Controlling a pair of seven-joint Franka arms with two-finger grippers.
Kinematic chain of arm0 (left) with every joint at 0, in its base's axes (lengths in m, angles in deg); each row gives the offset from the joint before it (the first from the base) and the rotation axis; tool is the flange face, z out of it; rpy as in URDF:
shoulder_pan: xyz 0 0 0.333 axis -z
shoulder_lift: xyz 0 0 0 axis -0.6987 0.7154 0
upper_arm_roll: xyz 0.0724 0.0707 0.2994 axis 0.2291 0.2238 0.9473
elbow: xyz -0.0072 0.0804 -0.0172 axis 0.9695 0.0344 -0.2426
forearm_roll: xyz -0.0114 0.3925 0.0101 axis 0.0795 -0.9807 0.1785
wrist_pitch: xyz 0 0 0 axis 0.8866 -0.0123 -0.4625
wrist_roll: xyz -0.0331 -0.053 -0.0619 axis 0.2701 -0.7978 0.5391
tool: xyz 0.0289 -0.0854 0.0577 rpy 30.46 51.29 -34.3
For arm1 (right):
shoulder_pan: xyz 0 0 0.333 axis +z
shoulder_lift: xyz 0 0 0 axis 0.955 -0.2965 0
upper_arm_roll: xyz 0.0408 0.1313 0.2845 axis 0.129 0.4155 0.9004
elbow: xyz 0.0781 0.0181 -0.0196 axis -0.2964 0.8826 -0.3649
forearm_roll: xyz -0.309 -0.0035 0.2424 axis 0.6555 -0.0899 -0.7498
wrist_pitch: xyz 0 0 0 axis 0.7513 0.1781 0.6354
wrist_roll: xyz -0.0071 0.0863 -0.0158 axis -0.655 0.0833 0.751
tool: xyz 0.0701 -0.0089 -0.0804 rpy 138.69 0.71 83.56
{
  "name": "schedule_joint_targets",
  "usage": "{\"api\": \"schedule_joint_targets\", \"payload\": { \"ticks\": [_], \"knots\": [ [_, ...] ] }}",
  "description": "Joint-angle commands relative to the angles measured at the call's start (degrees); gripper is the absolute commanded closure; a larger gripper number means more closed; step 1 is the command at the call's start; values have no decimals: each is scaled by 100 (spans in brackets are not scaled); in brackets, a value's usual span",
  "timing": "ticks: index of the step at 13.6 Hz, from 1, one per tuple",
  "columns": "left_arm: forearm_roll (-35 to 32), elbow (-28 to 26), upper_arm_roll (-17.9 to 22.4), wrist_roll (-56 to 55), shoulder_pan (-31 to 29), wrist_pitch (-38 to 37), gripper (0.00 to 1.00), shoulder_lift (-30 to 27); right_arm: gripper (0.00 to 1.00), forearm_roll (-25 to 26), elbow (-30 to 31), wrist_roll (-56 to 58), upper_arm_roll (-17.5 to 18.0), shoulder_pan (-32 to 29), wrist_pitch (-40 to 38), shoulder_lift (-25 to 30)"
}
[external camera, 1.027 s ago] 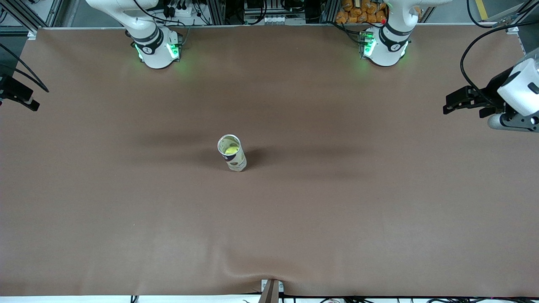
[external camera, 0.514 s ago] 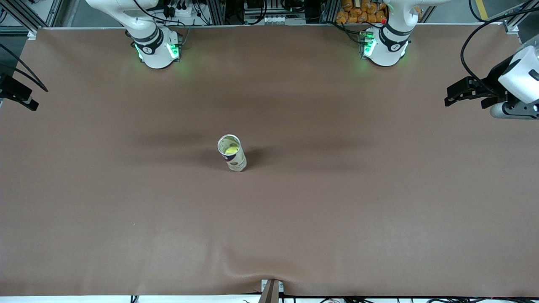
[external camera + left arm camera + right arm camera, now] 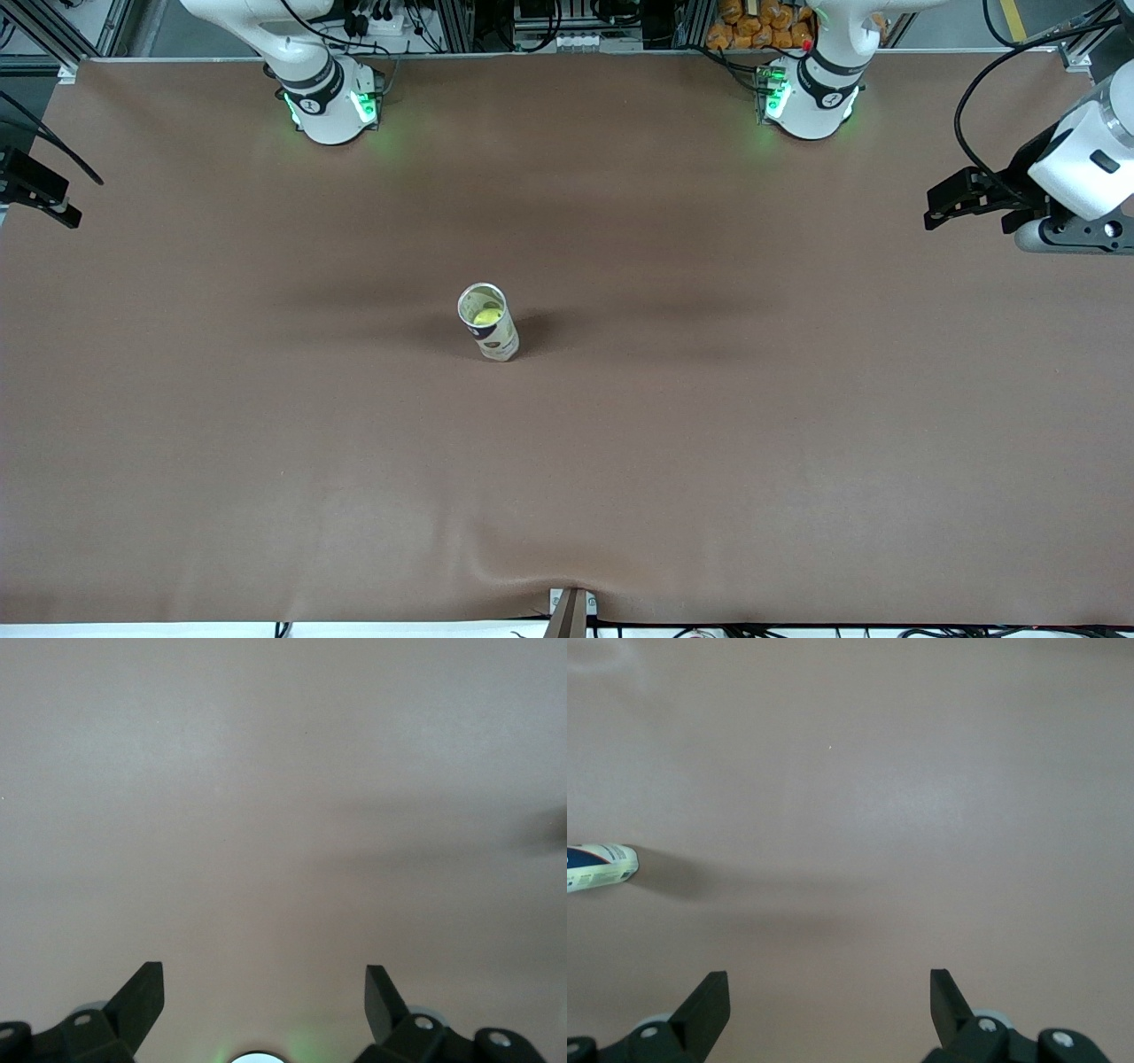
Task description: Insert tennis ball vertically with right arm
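Tennis ball sat inside the clear tube, which stood upright near the middle of the brown table, well apart from both grippers. At about nine o'clock in the front view, the right gripper hung over its arm's end of the table with its jaws spread and holding nothing, the tube's base just entering its wrist view. At about two o'clock, the left gripper hovered over its own end, jaws likewise released and empty.

Ball inside upright tube, mid-table; nothing touching it.
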Motion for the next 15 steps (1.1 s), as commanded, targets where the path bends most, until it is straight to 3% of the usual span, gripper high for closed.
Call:
{"api": "schedule_joint_targets", "payload": {
  "ticks": [1,3,6,11,15],
  "knots": [
    [-227,-224,-86,-51,-72,155,0,-222,0,26,-50,165,23,-77,-36,27],
    [-325,-259,-121,-51,-72,279,0,-231,0,35,-59,112,23,-77,-45,18],
    [-325,-294,-113,-51,-81,314,0,-353,0,44,-94,-844,49,-25,-45,9],
    [-325,-839,-122,-60,-72,419,0,-854,0,61,-112,-855,67,2,-80,18],
    [-325,-831,-130,-60,-72,226,0,-942,0,53,-103,-864,75,45,-80,9]
  ]
}}
